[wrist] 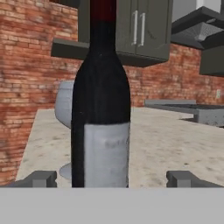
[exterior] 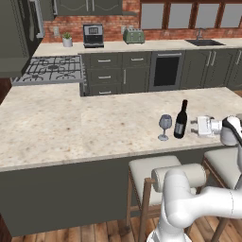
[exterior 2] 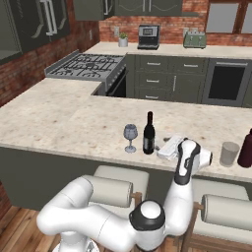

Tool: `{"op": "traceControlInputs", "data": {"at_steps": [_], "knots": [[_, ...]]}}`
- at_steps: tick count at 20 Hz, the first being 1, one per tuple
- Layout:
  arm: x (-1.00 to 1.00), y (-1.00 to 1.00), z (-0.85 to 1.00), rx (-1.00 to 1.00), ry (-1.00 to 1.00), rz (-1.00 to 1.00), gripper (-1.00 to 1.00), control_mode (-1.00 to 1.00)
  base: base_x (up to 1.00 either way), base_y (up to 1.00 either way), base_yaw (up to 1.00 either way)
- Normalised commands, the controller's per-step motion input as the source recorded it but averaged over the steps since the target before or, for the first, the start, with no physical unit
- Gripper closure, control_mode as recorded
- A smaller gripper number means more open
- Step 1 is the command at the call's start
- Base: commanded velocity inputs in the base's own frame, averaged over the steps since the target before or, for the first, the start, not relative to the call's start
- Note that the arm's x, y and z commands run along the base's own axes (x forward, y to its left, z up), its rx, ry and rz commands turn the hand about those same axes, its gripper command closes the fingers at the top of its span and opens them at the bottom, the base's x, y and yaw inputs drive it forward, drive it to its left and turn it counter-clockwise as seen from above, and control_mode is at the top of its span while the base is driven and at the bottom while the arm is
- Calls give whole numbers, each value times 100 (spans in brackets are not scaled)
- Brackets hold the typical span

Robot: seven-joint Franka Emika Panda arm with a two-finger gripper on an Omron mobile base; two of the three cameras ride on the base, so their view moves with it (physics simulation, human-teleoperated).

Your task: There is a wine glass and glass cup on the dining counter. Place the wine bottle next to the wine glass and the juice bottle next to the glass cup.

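The wine bottle stands upright on the dining counter, just right of the wine glass. Part of the wine glass peeks out behind the bottle in the hand view. My gripper sits level just right of the bottle. It is open, with a gap between each fingertip and the bottle. Further right on the counter stand the glass cup and the juice bottle, close together.
Cushioned bar stools stand under the counter's near edge. Behind the counter are a stove, dark cabinets, a toaster and a sink along the brick wall.
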Motion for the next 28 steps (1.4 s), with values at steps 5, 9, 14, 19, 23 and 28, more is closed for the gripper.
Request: {"op": "traceControlInputs", "data": {"at_steps": [5,9,14,19,23,28], "knots": [[-39,-11,15,-14,-1,0,-100,-100,0,0,0],[-39,0,33,-20,3,-8,-100,-100,0,0,0],[-41,0,39,-20,5,-15,-100,-100,0,0,0],[-45,-1,35,-13,6,-24,-100,-100,0,0,0],[-38,0,27,-10,14,-39,-100,-100,0,0,0],[-39,0,23,-2,18,-44,-100,-100,0,0,0]]}}
